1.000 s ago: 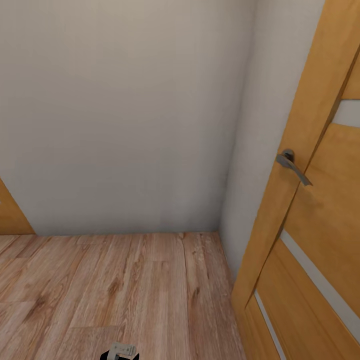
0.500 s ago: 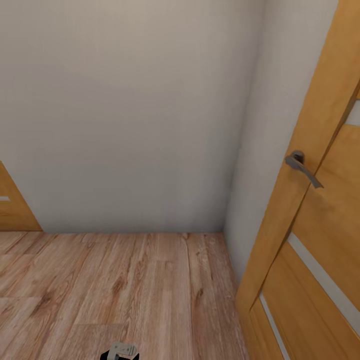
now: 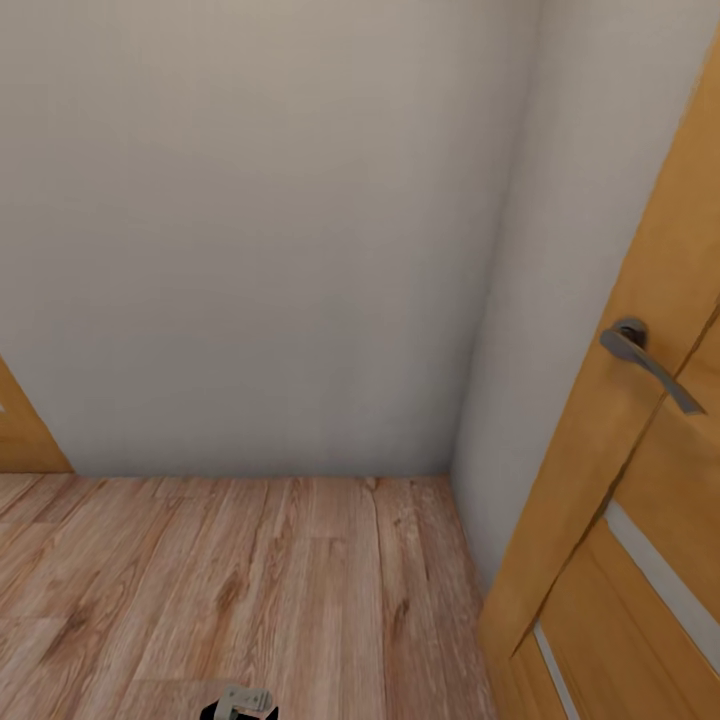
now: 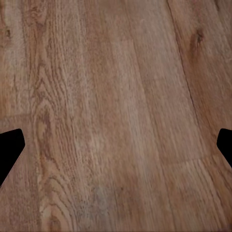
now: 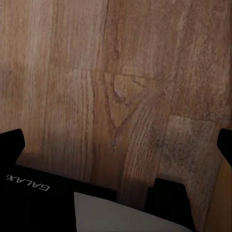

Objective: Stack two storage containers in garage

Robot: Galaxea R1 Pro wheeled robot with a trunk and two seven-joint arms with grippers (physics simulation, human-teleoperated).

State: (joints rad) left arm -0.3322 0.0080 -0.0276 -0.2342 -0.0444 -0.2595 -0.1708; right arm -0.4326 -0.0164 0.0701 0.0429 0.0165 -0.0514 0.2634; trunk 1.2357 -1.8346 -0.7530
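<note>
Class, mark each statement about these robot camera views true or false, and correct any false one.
1. The floor is light wood plank. True.
2. A grey lever handle sits on the orange-brown door at the head view's right. True.
3. The left gripper holds an orange-red tub. False: its fingertips stand wide apart over bare wood, holding nothing.
4. A red car stands against the wall. False: the wall is plain and pale with nothing in front.
5. The right gripper is open. True.
</note>
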